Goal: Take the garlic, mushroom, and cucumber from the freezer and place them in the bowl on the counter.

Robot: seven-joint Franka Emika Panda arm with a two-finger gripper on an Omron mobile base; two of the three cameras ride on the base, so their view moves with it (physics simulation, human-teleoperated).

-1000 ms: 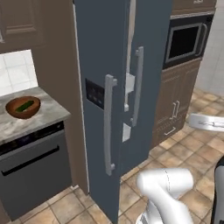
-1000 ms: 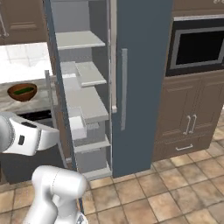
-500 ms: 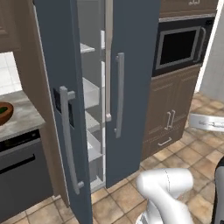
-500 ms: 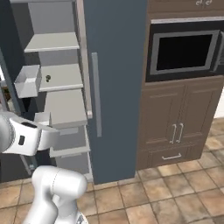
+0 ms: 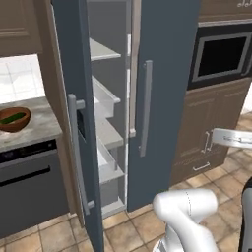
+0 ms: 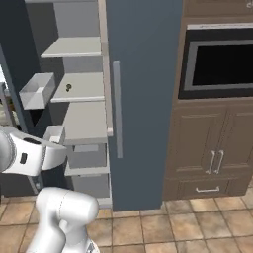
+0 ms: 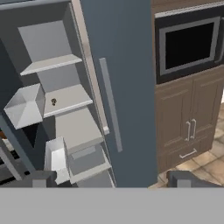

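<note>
Freezer (image 6: 143,99) door swung wide. Mushroom (image 7: 54,102) on middle shelf, 9 o'clock in hand view. Cucumber (image 5: 12,118) lies in bowl (image 5: 15,125) on surface (image 5: 37,129). Gripper (image 7: 109,179) spread, empty. Approach level, clear door bins, straddle mushroom before closing.

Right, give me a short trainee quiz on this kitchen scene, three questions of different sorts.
1. True or false: the freezer door is shut.
2. What lies in the bowl on the counter? A garlic; B cucumber; C nothing.
3. Fill in: the small brown lump inside the freezer sits on a ____.
Key: 1 false, the door stands open. 2 B. 3 shelf.
</note>
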